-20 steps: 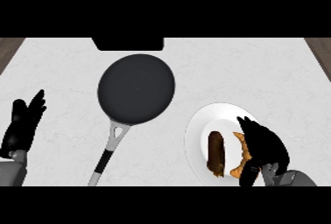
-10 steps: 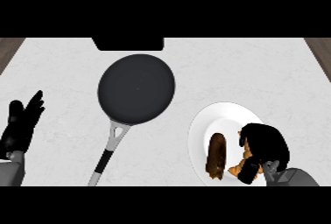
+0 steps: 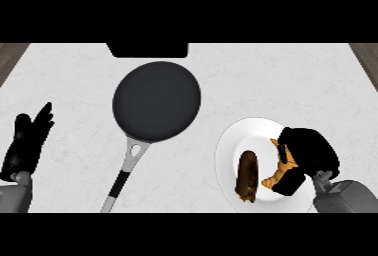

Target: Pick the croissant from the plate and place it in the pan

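Note:
The croissant (image 3: 248,175), golden orange, lies on the white plate (image 3: 230,142) at the lower right. My right hand (image 3: 310,151) sits over the plate's right half, its fingers curled round the croissant's right side. Bits of pastry show between the fingers and the thumb. The black pan (image 3: 156,102) rests left of the plate with nothing in it, and its grey handle (image 3: 122,177) points toward the lower edge. My left hand (image 3: 26,145) rests open at the far left, fingers up, well away from the pan.
A black object (image 3: 148,49) sits at the counter's far edge, just behind the pan. Wooden strips border the pale counter at the upper left and right corners. Bare counter lies between the pan and the plate.
My right hand has curled its fingers down over the croissant's right side and moved slightly outward to the right. The croissant has shifted a little. The left hand and the pan have stayed put.

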Controlling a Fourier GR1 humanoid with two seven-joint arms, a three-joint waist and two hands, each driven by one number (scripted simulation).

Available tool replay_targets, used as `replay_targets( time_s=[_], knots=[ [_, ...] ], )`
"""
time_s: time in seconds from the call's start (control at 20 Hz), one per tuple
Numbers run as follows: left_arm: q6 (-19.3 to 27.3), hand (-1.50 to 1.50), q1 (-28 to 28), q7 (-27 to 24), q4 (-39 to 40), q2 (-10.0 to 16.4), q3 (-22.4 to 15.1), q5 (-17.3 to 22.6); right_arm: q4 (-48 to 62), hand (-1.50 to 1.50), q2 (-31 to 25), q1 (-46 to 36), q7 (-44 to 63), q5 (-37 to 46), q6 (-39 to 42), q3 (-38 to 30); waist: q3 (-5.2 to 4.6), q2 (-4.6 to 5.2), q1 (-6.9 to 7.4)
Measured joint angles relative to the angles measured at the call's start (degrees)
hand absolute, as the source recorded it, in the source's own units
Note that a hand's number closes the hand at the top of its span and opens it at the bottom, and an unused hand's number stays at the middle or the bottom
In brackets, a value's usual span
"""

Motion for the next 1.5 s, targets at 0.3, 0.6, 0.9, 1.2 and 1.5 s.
replay_targets(
  time_s=[0.3,0.6,0.9,1.2,1.5],
  knots=[
    [0.4,0.00,0.2,1.2,-1.4,-0.9,-0.2,-0.8,1.3,1.50,-0.8,-4.0,-11.7,-0.7,-6.0,-3.5,0.06,0.00,0.07],
    [0.7,0.00,-0.2,2.2,-1.6,-1.3,-0.3,-1.2,-4.2,1.50,1.8,-7.1,-18.9,-1.2,-16.2,-6.5,0.07,-0.09,-0.27],
    [-0.5,0.00,0.0,1.5,-1.3,-1.0,0.8,-1.3,-6.5,1.50,8.0,-11.8,-17.9,-0.9,-16.8,-6.0,0.01,-0.07,-0.12],
    [-0.9,0.00,-0.6,1.3,-0.9,-1.7,1.2,-2.0,-0.3,1.50,15.9,-19.3,-15.6,-0.8,-17.0,-7.1,0.00,0.02,0.16],
    [-1.2,0.00,-2.0,1.4,-0.2,-2.0,1.3,-2.7,16.0,1.50,23.5,-30.5,-14.0,-2.7,-22.9,-7.9,0.00,0.24,0.90]
  ],
)
